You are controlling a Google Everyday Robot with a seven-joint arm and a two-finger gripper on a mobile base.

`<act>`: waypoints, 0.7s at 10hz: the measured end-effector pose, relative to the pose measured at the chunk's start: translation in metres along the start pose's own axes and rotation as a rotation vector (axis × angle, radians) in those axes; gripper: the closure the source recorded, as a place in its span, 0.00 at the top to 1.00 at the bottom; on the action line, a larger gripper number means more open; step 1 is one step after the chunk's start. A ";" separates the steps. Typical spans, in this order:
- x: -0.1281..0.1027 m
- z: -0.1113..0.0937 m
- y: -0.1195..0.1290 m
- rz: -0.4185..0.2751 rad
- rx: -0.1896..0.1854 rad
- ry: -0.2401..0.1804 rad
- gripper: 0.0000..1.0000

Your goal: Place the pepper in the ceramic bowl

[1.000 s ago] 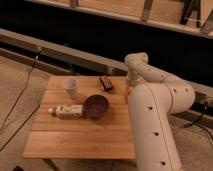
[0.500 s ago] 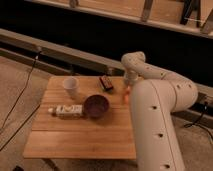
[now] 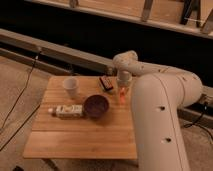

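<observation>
On the wooden table (image 3: pixel 80 142), the ceramic bowl (image 3: pixel 96 105), dark purple-maroon and glossy, sits a little back of the middle with nothing visible inside it. The gripper (image 3: pixel 122 86) hangs over the far right part of the tabletop, at roughly 2 o'clock from the bowl. Its pincer is pinched narrow on the upper end of the pepper (image 3: pixel 122 94). The slender orange pepper hangs nearly upright below the fingers, tip down, near the bowl's right rim but apart from it. Whether its tip touches the wood cannot be told. A small flat red-and-black object (image 3: pixel 106 83) lies at 1 o'clock from the bowl, just left of the gripper. A white paper cup (image 3: pixel 70 86) stands upright at about 10 o'clock from the bowl, near the table's far left corner. A pale bottle (image 3: pixel 65 110) lies on its side at 9 o'clock, its near end just beside the bowl. The robot's thick white arm (image 3: pixel 160 115) rises at the table's right edge, covers that side and bends over towards 12 o'clock to reach the gripper.
</observation>
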 end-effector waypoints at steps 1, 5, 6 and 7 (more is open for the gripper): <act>0.004 -0.008 0.012 -0.035 0.006 -0.010 0.00; 0.019 -0.034 0.055 -0.156 0.027 -0.038 0.00; 0.025 -0.037 0.062 -0.179 0.030 -0.037 0.00; 0.031 -0.039 0.070 -0.203 0.032 -0.032 0.00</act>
